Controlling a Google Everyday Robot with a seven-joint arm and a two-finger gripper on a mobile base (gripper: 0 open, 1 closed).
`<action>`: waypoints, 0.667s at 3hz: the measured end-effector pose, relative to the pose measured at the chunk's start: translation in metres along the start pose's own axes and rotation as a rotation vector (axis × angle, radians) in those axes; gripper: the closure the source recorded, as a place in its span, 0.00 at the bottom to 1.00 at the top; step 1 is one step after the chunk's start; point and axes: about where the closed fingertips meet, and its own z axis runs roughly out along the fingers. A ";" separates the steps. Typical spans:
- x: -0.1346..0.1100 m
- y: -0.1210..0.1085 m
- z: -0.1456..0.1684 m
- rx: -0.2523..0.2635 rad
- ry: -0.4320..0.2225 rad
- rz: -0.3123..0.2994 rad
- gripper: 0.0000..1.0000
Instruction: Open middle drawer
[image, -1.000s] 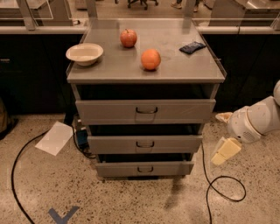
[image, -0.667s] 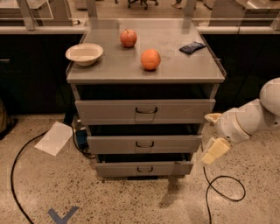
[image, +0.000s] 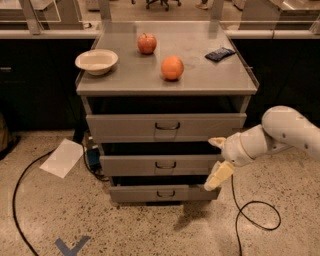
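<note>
Centrally, the middle drawer sits in the grey cart, between the taller top drawer above and the narrower bottom drawer below.

- **Drawer:** It is grey sheet metal with a low flat front. It is judged stiff and smooth, and likely light unless loaded; the contents are hidden.
- **Hold:** The small dark wire handle at centre is the only sound place to grip, since the flat face offers none. A straight pull toward the near side is advised, because a thin handle can slip from the pads.
- **Gripper:** The gripper hangs at the right end of this drawer's front, apart from the handle. Its fingers are spread wide and hold nothing.
- **Cart top:** A bowl stands at left, an apple at the far middle, an orange nearer, and a dark packet at right. The round fruit could roll if the cart is jolted.
</note>
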 end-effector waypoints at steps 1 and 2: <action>0.021 -0.007 0.043 -0.015 -0.036 0.054 0.00; 0.021 -0.007 0.043 -0.016 -0.037 0.054 0.00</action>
